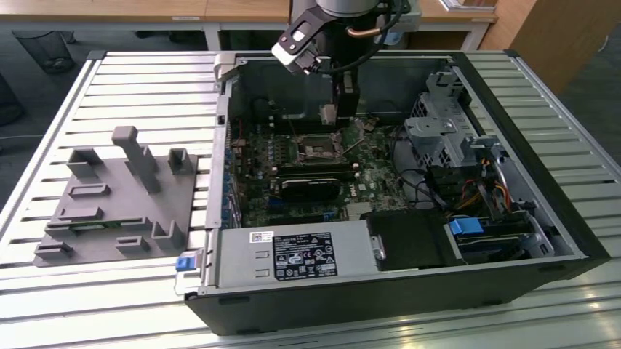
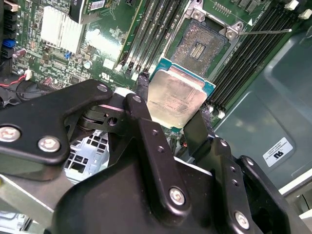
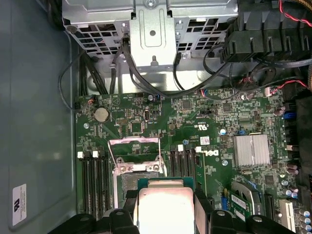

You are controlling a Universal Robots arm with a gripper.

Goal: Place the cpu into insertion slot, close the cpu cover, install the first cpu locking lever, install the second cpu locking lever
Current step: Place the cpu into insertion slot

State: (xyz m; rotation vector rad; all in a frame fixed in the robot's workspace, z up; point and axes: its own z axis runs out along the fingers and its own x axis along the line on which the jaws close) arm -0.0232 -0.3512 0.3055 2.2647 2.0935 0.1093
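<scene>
In the exterior view we look steeply down on the insertion slot (image 1: 318,150) from high and well back, with the whole open case (image 1: 408,305) around it. In the second wrist view we sit close, looking slantwise past the gripper (image 2: 172,99) and cpu (image 2: 179,92) to the slot (image 2: 204,46). In the first wrist view we face the slot (image 3: 126,183) square-on, with more green board (image 3: 195,131) around it. All three views share the slot, and both wrist views share the cpu (image 3: 165,209).

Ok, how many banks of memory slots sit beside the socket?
2. In the second wrist view, one bank lies along one side of the insertion slot, the other bank along the opposite side; the gripper holding the cpu may hide others.
</scene>
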